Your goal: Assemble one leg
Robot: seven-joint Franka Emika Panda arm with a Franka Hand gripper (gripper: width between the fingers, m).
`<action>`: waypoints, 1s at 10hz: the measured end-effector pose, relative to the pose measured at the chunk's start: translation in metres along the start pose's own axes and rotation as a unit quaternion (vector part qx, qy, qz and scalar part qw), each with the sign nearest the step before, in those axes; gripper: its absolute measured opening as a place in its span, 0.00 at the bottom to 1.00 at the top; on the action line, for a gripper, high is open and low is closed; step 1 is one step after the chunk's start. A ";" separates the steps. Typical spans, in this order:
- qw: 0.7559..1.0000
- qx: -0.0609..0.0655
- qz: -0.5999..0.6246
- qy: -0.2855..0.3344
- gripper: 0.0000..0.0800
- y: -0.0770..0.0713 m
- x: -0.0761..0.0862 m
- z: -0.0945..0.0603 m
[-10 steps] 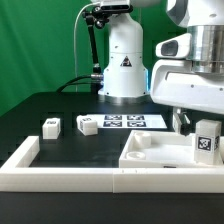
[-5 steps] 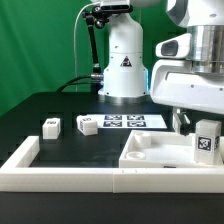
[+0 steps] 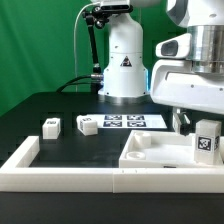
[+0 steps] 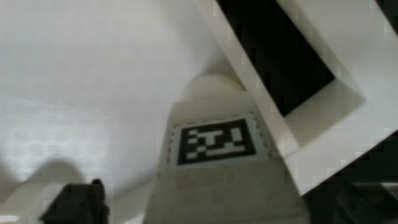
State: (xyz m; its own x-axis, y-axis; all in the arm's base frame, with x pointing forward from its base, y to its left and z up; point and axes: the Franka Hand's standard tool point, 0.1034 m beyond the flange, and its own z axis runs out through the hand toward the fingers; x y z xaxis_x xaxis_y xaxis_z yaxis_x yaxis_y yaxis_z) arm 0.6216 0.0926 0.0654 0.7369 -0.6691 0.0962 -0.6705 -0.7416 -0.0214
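In the exterior view, the gripper [image 3: 200, 122] hangs low at the exterior view's right, its bulky white housing filling the upper corner. Directly below it stands the leg [image 3: 206, 139], a small white plastic post with a black-and-white square tag on the face toward the camera. Its long axis runs vertically, top end up into the claw, base down on the large white panel [image 3: 160, 152]. A dark finger shows plainly just left of the post's top; the claw is open, so the fingers do not press on the leg but merely flank it. The panel is smooth, matte and flat, with a rounded recess at its corner. Well away from the claw, toward the exterior view's left, two more legs [image 3: 51, 126] [image 3: 87, 125] lie on the black table [image 3: 60, 105], just beside the marker board [image 3: 131, 122]. A white rim [image 3: 20, 160] borders the table's near edge.

In the wrist view, the leg [image 4: 222, 150] fills the centre, a tapering white block with a square tag, its length running straight away from the camera between the claw's sides. One dark finger [image 4: 75, 200] shows near one side of it; the other is barely visible at the frame's corner. The open claw is not pressing on the leg. The panel's [image 4: 89, 70] smooth white surface lies behind.
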 end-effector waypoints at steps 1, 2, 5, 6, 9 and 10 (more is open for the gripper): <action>1.000 0.000 0.000 0.000 0.81 0.000 0.000 0.000; 1.000 0.000 0.000 0.000 0.81 0.000 0.000 0.000; 1.000 0.000 0.000 0.000 0.81 0.000 0.000 0.000; 1.000 0.000 0.000 0.000 0.81 0.000 0.000 0.000; 1.000 0.000 0.000 0.000 0.81 0.000 0.000 0.000; 1.000 0.000 0.000 0.000 0.81 0.000 0.000 0.000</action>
State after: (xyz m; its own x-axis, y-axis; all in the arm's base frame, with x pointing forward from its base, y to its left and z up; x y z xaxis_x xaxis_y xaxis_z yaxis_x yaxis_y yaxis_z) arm 0.6216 0.0925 0.0654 0.7370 -0.6690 0.0962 -0.6705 -0.7416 -0.0214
